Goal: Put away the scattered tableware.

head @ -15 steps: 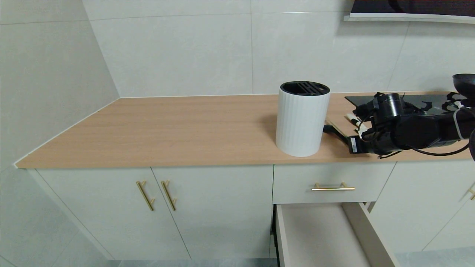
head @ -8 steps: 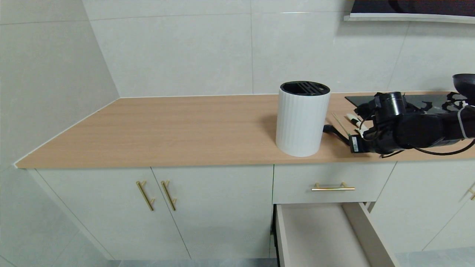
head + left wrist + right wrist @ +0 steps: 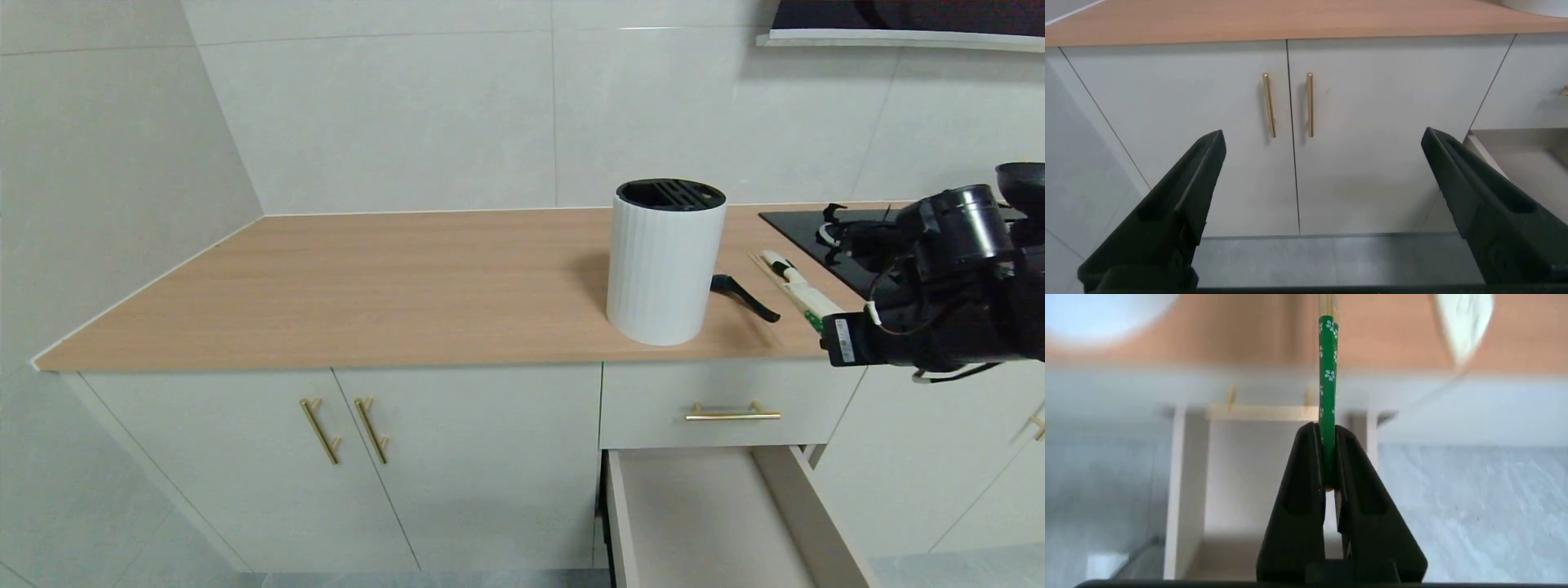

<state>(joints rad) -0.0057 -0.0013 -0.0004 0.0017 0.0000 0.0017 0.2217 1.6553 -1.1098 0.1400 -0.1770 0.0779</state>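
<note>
Pale tiled walls (image 3: 392, 106) back a wooden surface (image 3: 367, 286) over white cabinets (image 3: 457, 465) with gold handles (image 3: 320, 430); one drawer (image 3: 702, 514) stands open.

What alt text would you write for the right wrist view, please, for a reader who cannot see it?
The right gripper is shut on the green, white-flowered end of chopsticks that reach out over the wooden countertop. Behind the gripper, an open pale drawer sits below the counter's edge.

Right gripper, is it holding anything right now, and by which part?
Yes. The right gripper is shut on the chopsticks, pinching them at their green, flower-patterned end.
</note>
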